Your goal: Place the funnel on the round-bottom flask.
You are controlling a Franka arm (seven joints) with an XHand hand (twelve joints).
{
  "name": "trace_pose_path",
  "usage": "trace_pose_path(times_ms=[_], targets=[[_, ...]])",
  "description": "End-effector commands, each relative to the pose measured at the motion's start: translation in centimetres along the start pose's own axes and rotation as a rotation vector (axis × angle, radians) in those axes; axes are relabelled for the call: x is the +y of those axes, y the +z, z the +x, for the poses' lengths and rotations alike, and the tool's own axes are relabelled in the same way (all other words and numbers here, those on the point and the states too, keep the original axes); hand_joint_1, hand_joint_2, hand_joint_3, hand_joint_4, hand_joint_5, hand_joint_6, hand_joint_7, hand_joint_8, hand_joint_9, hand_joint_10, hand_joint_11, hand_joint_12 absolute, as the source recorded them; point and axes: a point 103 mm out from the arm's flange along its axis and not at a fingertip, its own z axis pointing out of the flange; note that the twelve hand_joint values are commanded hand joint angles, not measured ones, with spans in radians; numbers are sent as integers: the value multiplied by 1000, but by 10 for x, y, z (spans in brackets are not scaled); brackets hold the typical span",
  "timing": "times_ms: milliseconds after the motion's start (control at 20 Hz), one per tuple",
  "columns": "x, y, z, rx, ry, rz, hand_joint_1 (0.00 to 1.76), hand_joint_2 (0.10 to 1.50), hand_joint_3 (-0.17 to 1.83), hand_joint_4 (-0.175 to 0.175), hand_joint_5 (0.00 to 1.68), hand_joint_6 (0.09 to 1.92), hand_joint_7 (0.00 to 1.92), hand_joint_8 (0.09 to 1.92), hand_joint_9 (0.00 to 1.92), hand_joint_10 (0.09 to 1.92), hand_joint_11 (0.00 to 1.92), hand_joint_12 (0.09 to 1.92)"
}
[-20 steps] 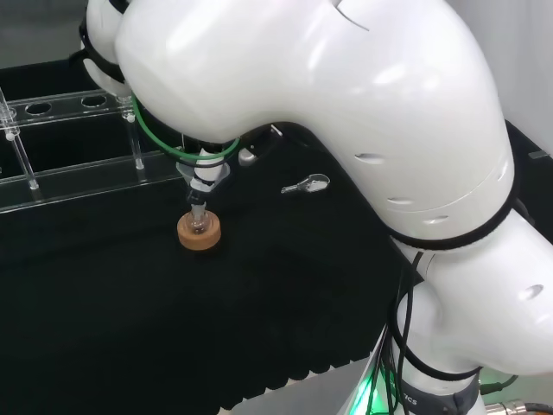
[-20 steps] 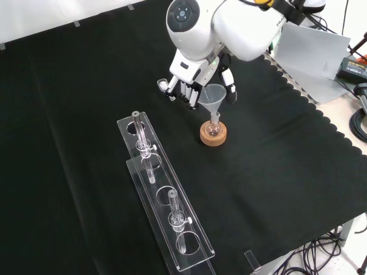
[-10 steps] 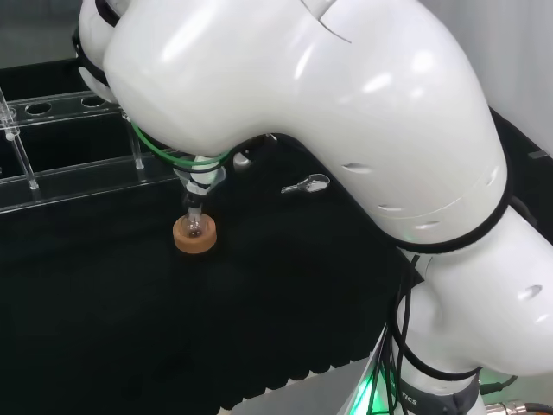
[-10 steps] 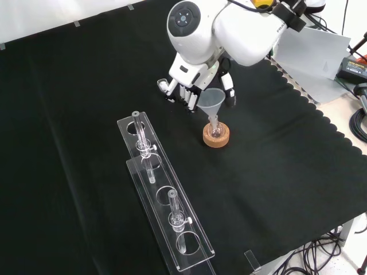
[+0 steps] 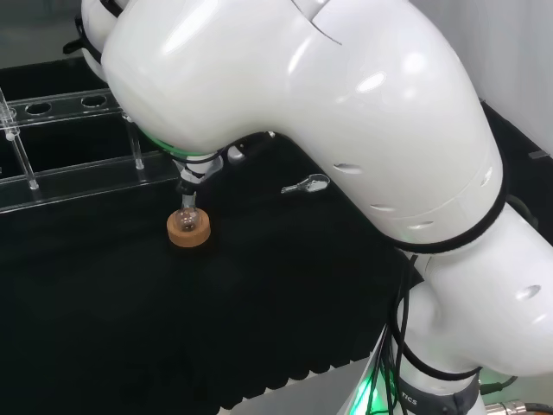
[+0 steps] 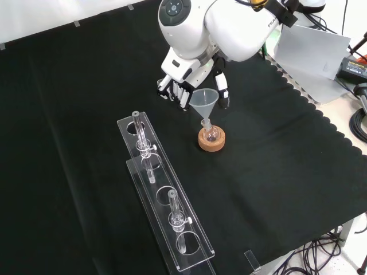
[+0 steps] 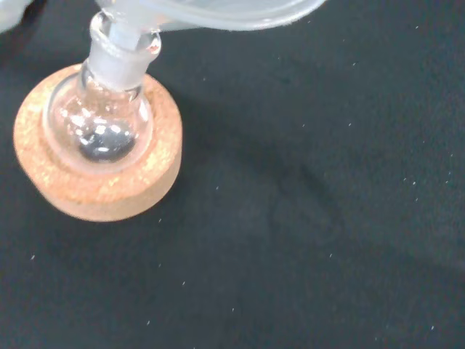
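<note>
A small clear round-bottom flask [image 6: 211, 133] sits in a cork ring [image 6: 211, 142] near the middle of the cloth. The clear funnel [image 6: 204, 101] stands over it, tilted, with its stem in the flask's neck. My hand [image 6: 184, 80] comes in from above; its fingers [image 6: 179, 94] lie on one side of the funnel's cone and the thumb [image 6: 222, 96] on the other, pinching it. The wrist view has the flask [image 7: 102, 123] on its cork ring [image 7: 94, 185] close up, with the funnel's rim [image 7: 218, 13] above. The head view has the cork ring [image 5: 187, 230] under the arm's big link.
A long clear rack [image 6: 166, 200] with test tubes lies in front of the flask in the front view, and at the far left in the head view [image 5: 69, 177]. A small clear scoop lies to the left, behind the hand. The cloth's scalloped edge [image 6: 321, 117] runs along the right.
The hand with the funnel has shifted left in the front view. The flask and its cork ring have slid a little left with it; the funnel leans more.
</note>
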Motion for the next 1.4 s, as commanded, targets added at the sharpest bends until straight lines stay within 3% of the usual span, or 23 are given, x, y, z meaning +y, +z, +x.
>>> trace_pose_path(times_ms=[50,300,500,700,1400], targets=[[-9,11,2,6,-12,30,746,580,511,44,839,754,1210,480,1053,304,0,1502],[-10,15,1,8,-9,36,747,581,511,43,839,754,1210,481,1052,304,0,1501],[0,8,-7,53,49,18,747,581,511,43,839,754,1209,481,1052,304,0,1501],[7,-1,-7,77,76,-9,747,581,511,43,838,754,1209,481,1052,305,0,1501],[-2,10,20,60,35,24,750,581,511,43,839,754,1208,482,1050,305,0,1500]])
